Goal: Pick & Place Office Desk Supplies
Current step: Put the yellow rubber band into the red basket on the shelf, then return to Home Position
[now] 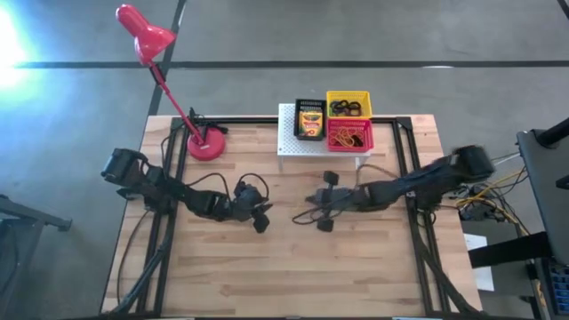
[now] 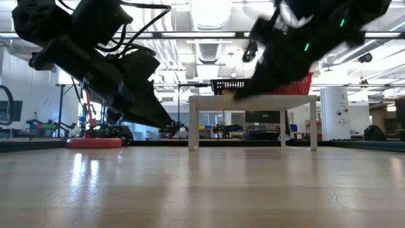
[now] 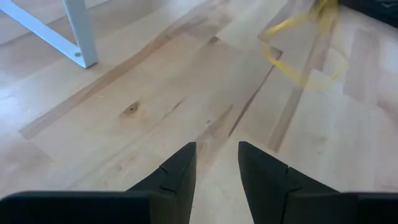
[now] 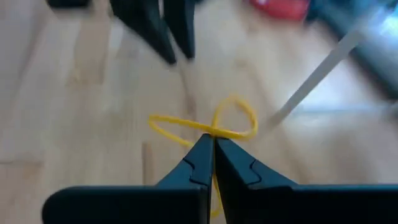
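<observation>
Gripper of the right arm (image 4: pixel 213 148) is clenched on a yellow rubber band (image 4: pixel 208 126), pinching it where the loop crosses itself, above the wooden tabletop (image 1: pixel 293 267) in front of the white perforated stand (image 1: pixel 292 142). The band looks light, thin and limp, likely to stretch and slip, so a pinch at its gathered middle seems the safest hold. Nearby, on the lamp's side of the stand, the left gripper (image 3: pixel 216 171) hovers with fingers parted and nothing between them.
</observation>
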You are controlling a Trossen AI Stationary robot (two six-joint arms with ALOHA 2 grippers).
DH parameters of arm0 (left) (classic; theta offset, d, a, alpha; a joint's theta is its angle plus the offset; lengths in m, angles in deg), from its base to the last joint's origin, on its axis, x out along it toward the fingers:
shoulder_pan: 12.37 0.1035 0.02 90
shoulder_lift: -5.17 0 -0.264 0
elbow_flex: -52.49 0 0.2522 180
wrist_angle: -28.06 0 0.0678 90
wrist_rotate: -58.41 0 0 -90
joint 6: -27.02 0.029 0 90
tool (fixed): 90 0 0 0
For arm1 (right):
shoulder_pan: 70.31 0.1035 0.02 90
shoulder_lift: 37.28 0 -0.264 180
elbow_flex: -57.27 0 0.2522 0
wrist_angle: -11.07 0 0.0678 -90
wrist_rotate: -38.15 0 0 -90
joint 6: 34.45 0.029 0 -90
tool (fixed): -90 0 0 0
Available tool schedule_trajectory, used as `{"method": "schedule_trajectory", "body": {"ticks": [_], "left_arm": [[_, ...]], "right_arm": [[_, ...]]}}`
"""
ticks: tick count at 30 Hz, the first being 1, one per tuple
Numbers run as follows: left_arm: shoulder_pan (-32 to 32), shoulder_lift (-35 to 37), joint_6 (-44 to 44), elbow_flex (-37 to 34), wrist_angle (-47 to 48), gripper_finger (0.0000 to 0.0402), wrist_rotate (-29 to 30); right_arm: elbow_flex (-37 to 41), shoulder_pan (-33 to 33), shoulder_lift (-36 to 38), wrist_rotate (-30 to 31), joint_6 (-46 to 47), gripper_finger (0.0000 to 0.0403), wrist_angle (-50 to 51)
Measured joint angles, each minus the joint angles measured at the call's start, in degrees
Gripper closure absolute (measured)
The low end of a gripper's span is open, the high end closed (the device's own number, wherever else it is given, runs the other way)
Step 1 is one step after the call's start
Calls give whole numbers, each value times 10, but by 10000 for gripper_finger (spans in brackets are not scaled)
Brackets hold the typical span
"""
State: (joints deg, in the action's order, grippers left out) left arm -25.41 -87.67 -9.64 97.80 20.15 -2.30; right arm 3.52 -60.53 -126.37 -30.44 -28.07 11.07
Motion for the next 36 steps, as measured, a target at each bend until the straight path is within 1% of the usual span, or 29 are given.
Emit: {"method": "schedule_trajectory", "body": {"ticks": [3, 8, 10, 12, 16, 18, 22, 24, 26, 30, 33, 36], "left_arm": [[0, 0, 1, 0, -4, 277, 12], [0, 0, 9, 0, -17, 277, 15], [0, 0, 13, 0, -17, 277, 21], [0, 0, 22, 0, -17, 277, 23], [0, 0, 26, 0, -17, 277, 29], [0, 0, 31, 0, -17, 277, 30], [1, 0, 38, 0, -20, 277, 33], [1, 0, 43, 0, -24, 277, 33], [1, 0, 52, 0, -28, 277, 33], [4, 0, 54, 0, -35, 277, 33], [9, 0, 54, 0, -44, 277, 33], [14, 0, 53, 5, -51, 277, 33]], "right_arm": [[1, -3, 98, 4, -60, 394, 25], [0, -39, 246, 68, -148, 394, 38], [0, -71, 296, 87, -163, 394, 45], [0, -114, 336, 88, -163, 394, 71], [0, -208, 380, 82, -135, 394, 145], [0, -259, 388, 44, -121, 394, 183], [0, -352, 383, -108, -81, 394, 224], [0, -387, 376, -157, -73, 388, 234], [0, -415, 367, -179, -72, 375, 241], [-12, -449, 359, -225, -78, 333, 256], [-31, -454, 358, -240, -78, 302, 283], [-48, -451, 366, -250, -79, 281, 312]]}}
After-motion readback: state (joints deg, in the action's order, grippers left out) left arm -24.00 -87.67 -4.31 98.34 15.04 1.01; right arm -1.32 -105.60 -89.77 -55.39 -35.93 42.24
